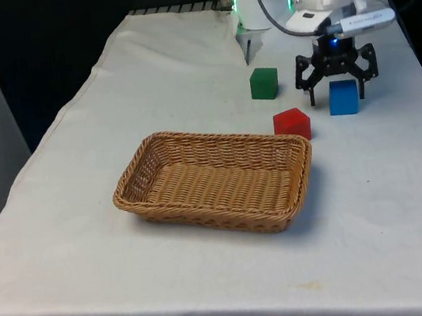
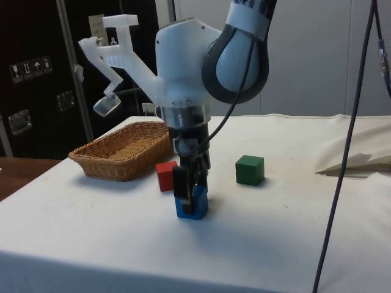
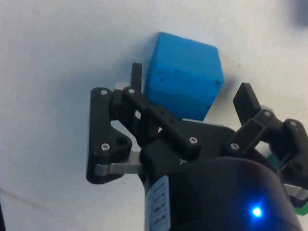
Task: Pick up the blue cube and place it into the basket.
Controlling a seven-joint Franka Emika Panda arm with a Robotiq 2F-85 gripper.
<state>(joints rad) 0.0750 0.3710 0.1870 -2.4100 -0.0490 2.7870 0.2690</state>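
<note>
The blue cube (image 1: 343, 97) is seen resting on the tabletop (image 1: 90, 246), at about two o'clock from the basket (image 1: 216, 179) in the front view. The hand (image 1: 337, 85) is lowered around it, fingers spread apart and not yet clamped. The grasp, the lift and the placing in the basket are judged still to be done.

Gripper (image 2: 190, 190) is right down at the cloth-covered table (image 2: 110, 232), fingers either side of the blue cube (image 2: 193, 207), which sits on the cloth. Red cube (image 2: 165, 176) just behind it, beside the wicker basket (image 2: 122, 150). Green cube (image 2: 250, 170) stands off on its own further back.
</note>
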